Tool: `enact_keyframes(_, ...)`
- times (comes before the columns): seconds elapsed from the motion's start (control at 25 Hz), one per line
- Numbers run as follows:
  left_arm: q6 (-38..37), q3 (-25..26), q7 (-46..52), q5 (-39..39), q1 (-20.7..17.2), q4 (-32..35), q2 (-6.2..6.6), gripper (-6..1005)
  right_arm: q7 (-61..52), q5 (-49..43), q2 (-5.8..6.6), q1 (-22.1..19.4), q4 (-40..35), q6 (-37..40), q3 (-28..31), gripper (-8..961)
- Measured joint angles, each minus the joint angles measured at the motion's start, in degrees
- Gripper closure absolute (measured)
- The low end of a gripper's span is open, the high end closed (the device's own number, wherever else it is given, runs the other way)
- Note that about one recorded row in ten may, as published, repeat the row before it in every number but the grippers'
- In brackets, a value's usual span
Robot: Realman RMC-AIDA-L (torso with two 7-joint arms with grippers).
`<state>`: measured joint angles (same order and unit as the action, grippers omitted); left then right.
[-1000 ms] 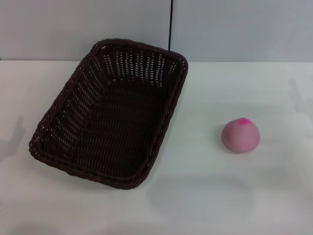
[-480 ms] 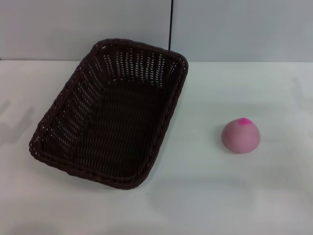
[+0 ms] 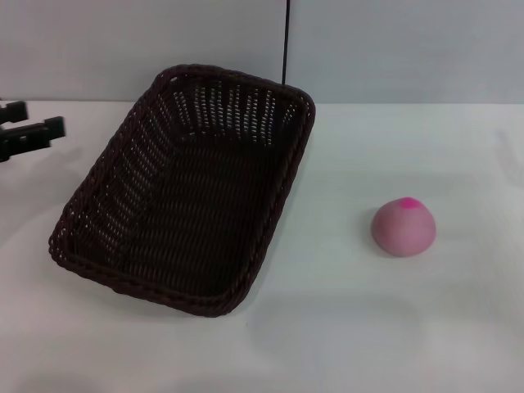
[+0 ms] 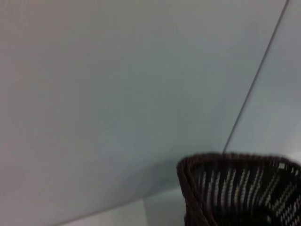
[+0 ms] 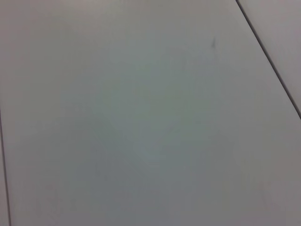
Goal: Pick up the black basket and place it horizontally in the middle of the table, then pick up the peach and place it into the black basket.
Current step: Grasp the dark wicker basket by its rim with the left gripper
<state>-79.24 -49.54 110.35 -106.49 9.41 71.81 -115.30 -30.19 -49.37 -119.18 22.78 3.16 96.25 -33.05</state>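
Observation:
The black basket (image 3: 190,205) lies empty on the left half of the white table (image 3: 368,327), skewed, with its long side running from front left to back right. The peach (image 3: 403,227) sits on the table to the right of the basket, well apart from it, its magenta spot up. My left gripper (image 3: 33,119) shows at the left edge of the head view, open and empty, a short way left of the basket's far left rim. One corner of the basket shows in the left wrist view (image 4: 235,188). My right gripper is out of view.
A grey wall (image 3: 409,49) with a dark vertical seam (image 3: 286,41) stands just behind the table's back edge. The right wrist view shows only a plain grey panel (image 5: 141,117).
My left gripper has come into the head view from the left edge, towards the basket. The basket and the peach have not moved.

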Motion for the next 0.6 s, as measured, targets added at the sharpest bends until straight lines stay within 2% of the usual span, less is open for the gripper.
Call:
enact_keyframes(0.12,-1.2,-0.4,6.9,-11.3,4.1,6.5,-2.25,234,0.0,0.0,0.01,0.0,0.0,0.0,0.0,272)
enact_keyframes(0.2,-1.8,-1.8,10.9,-17.1,6.8,8.6,-2.77,235,0.0,0.0,0.0,0.0,0.0,0.2,0.0,274)
enact_keyframes(0.36,-2.0,-6.0,17.3,-25.1,10.9,9.7,-2.76,235,0.0,0.1,0.0,-0.3,0.0,0.4,0.2,277)
enact_keyframes(0.6,-4.0,-8.1,22.0,-32.7,14.8,10.1,-2.91,236,-1.3,0.2,0.0,-0.6,-0.6,0.4,0.8,282)
